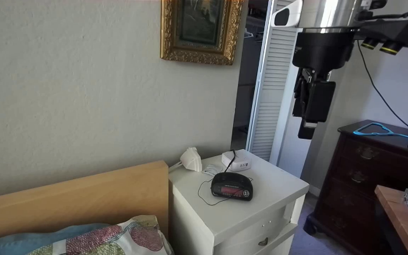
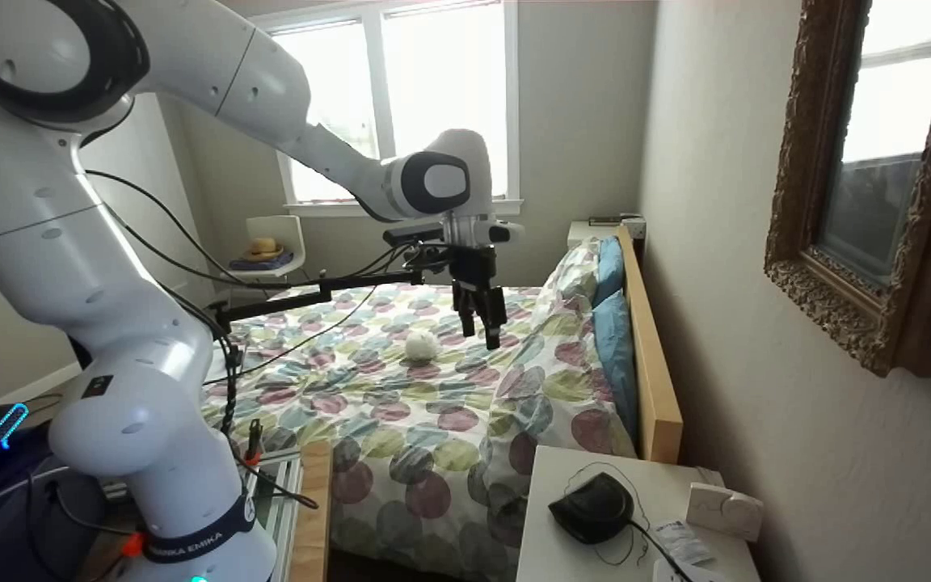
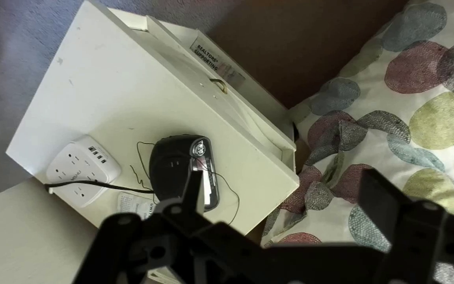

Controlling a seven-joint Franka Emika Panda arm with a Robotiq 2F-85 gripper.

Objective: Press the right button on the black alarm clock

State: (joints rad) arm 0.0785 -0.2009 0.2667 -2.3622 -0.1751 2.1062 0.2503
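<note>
The black alarm clock (image 1: 225,180) sits upright on a white nightstand (image 1: 271,184), its dark reddish display facing the front. In an exterior view its black back and top show (image 2: 592,509). In the wrist view it lies left of centre (image 3: 170,167), with one finger overlapping its front edge in the picture. Small marks show on its top, but single buttons are too small to tell apart. My gripper (image 3: 283,177) is open and empty, its two fingers wide apart. In both exterior views the gripper (image 1: 309,127) (image 2: 481,333) hangs fingers down, well above the nightstand and apart from the clock.
A white power strip (image 1: 238,161), a white mask (image 1: 191,160) and a small packet (image 3: 134,204) lie behind the clock. A thin wire loops around it. A wooden headboard (image 1: 83,193), a bed (image 2: 401,404), a wall and a framed picture (image 1: 198,56) stand near.
</note>
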